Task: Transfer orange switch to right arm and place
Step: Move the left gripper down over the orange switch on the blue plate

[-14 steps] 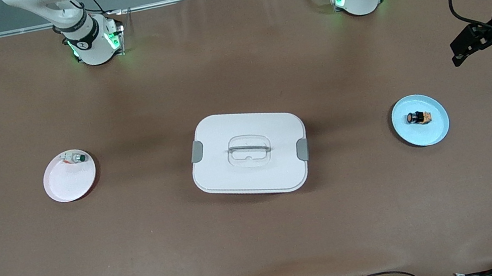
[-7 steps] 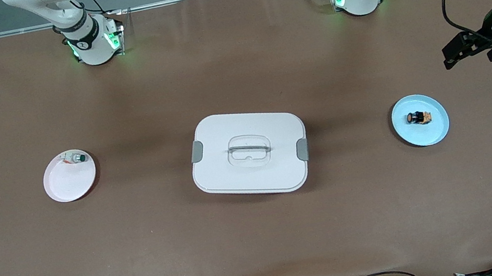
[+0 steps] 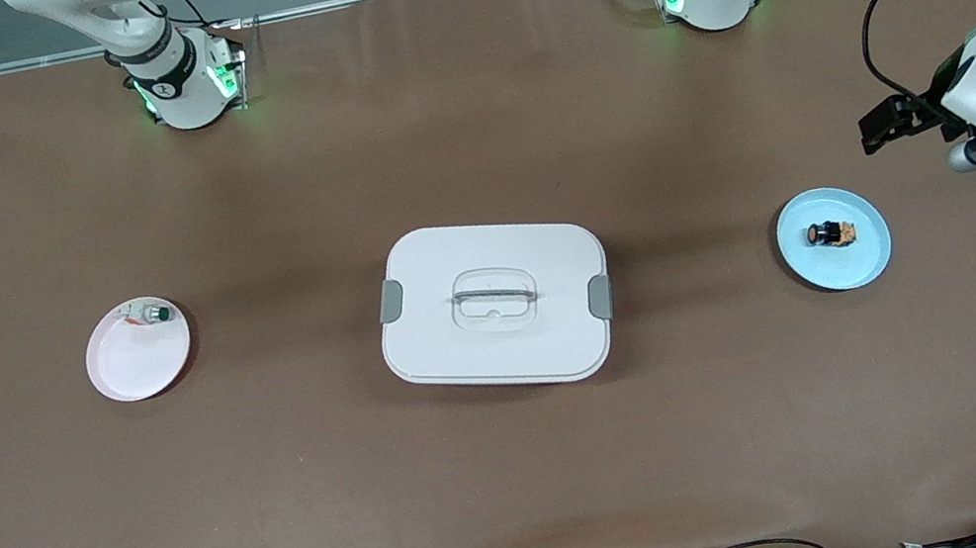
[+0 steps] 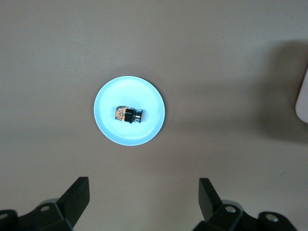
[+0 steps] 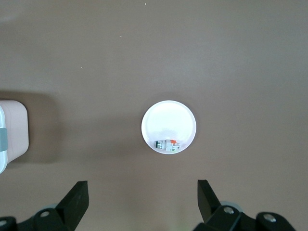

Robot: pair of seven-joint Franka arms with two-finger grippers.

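- The orange switch (image 3: 829, 233) is lying on its side in the middle of the light blue plate (image 3: 868, 262), toward the left arm's end of the table. Its round cap is pointing toward the white box.
- In the left wrist view the same switch (image 4: 128, 115) is showing as a black body with an orange patch, resting on the blue plate (image 4: 147, 98), and nothing is touching it.
- The left gripper (image 3: 886, 125) is hanging in the air over bare table near the blue plate, toward the robots' bases from it. Its fingers (image 4: 77, 194) are standing wide apart and holding nothing.
- The right gripper (image 5: 142, 198) is hovering high above the pink plate (image 5: 168, 118), with its fingers (image 5: 76, 197) spread wide and empty. In the front view only the dark fingertips of this gripper are showing, at the far left edge.
- The pink plate (image 3: 133, 367) is sitting toward the right arm's end of the table, carrying a small pale-bodied green-capped button (image 3: 154, 315) near its rim on the side toward the bases.
- A white lidded box (image 3: 493, 303) with grey side clips and a recessed handle is sitting in the middle of the brown table (image 3: 522, 469), between the two plates and well apart from each.
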